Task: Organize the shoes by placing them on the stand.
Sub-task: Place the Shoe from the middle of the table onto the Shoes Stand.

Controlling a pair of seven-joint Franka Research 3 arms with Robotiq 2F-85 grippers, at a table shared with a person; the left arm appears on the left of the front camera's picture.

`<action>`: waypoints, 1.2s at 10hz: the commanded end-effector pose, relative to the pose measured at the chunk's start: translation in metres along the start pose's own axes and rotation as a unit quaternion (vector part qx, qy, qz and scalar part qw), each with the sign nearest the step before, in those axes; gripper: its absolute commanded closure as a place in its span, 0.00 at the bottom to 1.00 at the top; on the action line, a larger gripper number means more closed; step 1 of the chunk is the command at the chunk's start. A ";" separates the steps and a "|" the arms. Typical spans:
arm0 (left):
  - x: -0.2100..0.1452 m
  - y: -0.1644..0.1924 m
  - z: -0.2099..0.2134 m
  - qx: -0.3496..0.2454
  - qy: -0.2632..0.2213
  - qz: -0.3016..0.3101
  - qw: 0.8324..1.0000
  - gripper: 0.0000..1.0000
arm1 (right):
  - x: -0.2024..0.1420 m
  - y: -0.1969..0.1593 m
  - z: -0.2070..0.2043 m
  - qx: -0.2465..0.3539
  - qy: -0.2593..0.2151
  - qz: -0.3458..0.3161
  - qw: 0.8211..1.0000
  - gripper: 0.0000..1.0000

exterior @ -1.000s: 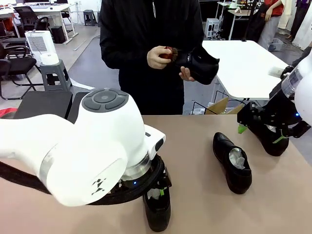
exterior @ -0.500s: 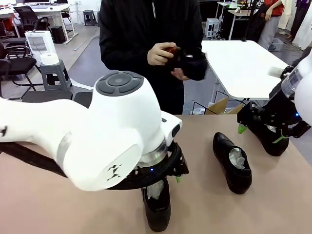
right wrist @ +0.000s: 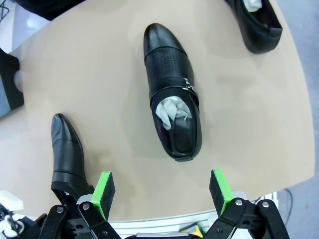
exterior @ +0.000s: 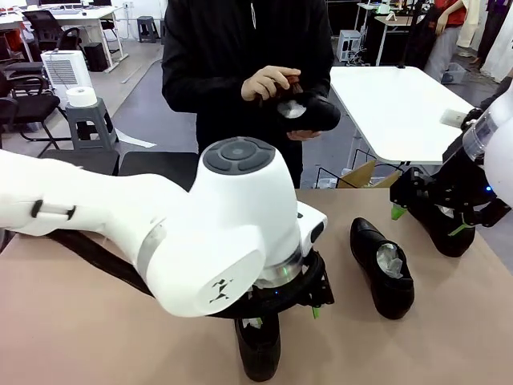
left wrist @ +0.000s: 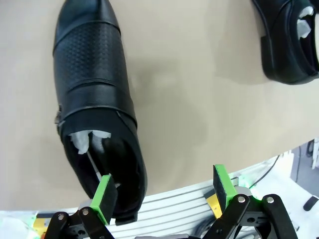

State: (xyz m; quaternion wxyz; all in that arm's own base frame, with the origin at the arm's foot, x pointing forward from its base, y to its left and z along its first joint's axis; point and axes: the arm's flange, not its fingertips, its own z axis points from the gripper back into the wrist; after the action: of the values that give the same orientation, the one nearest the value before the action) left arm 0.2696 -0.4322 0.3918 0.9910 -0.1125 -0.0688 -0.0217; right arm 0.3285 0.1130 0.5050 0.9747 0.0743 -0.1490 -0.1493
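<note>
- Left gripper (left wrist: pixel 163 194): green-padded fingers spread wide, pinching nothing. It hangs over the near glossy black leather dress shoe (left wrist: pixel 94 94), which lies flat on the tan desk (exterior: pixel 345 353). One pad sits by the shoe's heel and the other over bare desk, so the shoe lies beside the gap, not inside it. Judgement: lining up for a grasp, not yet gripping.
- Right gripper (right wrist: pixel 160 191): fingers likewise spread and empty, held high, with the right-hand black shoe (exterior: pixel 445 228) at the desk's right side well below and ahead of them. Probably posed there to take that shoe.
- Middle black shoe (exterior: pixel 383 269): lies free between the other two, with crumpled white paper in its opening, apart from both sets of fingers.
- Fourth black shoe (exterior: pixel 311 112): off the desk, held in the person's hands (exterior: pixel 268 83) at chest height. Possibly being readied to hand over; cannot tell.
- Low flat black stand (exterior: pixel 164 160): far left of the desk. No shoe on the part that shows, so I judge all four are yet to be placed.
- Hidden: the left arm's white housing covers much of the stand and the near shoe's heel in the front view. The right gripper's body masks the right-hand shoe's opening. In the right wrist view, one shoe's heel disappears behind a pad.
</note>
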 end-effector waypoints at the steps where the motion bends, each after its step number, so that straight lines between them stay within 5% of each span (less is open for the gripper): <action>1: 0.003 -0.016 -0.016 0.021 -0.001 0.006 1.000 0.00 | 0.000 0.001 0.001 0.002 0.000 0.001 1.000 0.00; 6: -0.002 -0.017 -0.045 0.046 0.010 -0.002 0.999 0.00 | 0.000 0.001 0.001 0.002 0.000 0.001 1.000 0.00; 12: 0.003 -0.015 -0.056 0.098 -0.008 -0.006 0.995 1.00 | 0.000 0.001 0.001 0.002 0.000 0.001 1.000 0.00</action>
State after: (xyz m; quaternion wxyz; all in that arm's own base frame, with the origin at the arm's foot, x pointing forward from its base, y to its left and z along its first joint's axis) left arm 0.2765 -0.4470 0.3457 0.9967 -0.0270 -0.0689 -0.0340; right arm 0.3285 0.1130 0.5050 0.9747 0.0743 -0.1490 -0.1493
